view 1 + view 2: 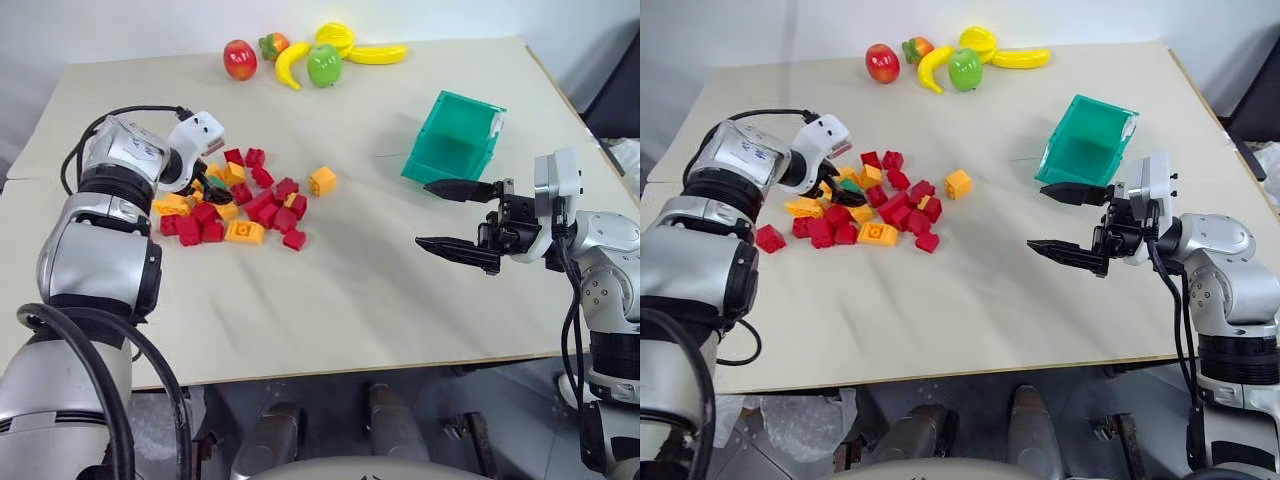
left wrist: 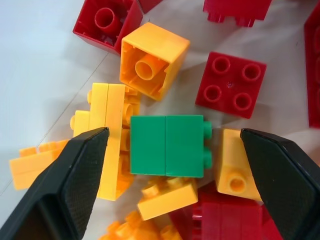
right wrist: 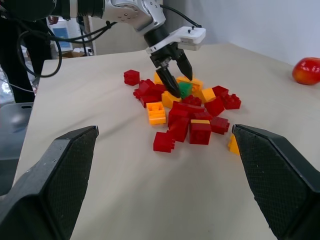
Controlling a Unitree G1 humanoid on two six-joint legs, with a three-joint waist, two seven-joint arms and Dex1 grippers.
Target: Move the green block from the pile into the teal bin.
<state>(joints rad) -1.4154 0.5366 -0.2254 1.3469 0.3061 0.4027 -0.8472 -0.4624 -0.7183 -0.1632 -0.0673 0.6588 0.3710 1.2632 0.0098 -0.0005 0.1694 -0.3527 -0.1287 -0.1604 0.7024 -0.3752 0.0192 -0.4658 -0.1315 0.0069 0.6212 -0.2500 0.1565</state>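
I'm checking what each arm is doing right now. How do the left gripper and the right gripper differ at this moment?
The left gripper points down into the pile, its fingers either side of the green block; the right gripper points sideways over bare table, with nothing between its fingers. The left is at the bricks; the right sits near the teal bin. Both are open, holding nothing.

Bright, even light w/ soft shadows on table (image 1: 380, 290); all views sharp, no glare.
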